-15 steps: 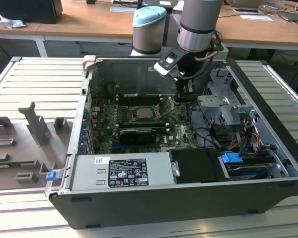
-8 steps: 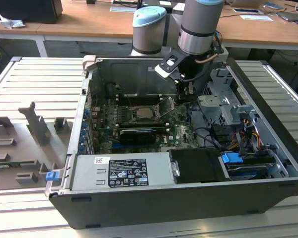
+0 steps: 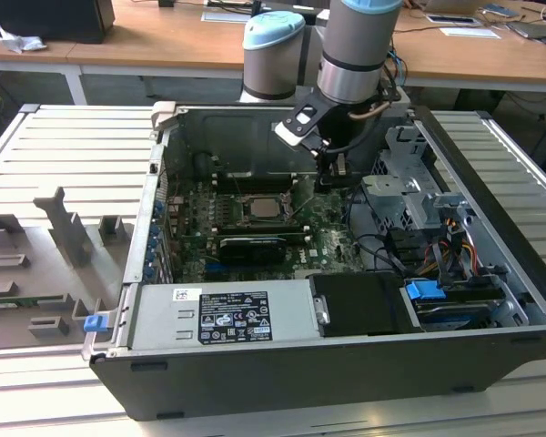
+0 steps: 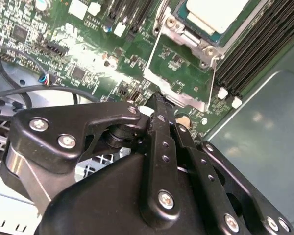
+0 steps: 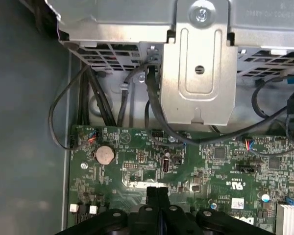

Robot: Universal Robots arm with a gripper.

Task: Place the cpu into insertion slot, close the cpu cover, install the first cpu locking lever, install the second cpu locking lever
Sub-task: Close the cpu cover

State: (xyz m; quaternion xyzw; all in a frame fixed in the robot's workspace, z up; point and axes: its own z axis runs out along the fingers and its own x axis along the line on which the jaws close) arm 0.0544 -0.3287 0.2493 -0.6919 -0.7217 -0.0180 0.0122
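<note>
Second wrist view has the tool (image 4: 156, 98), tips together, above the motherboard (image 4: 88, 54), black cables (image 4: 39, 90) beside it, cpu (image 4: 213, 12) beyond.

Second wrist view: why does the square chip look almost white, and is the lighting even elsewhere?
In the second wrist view, light glares off the cpu and a patch of circuit board; in the first wrist view the metal bracket shines while the case wall is dim; in the exterior view the computer case shades its inside.
</note>
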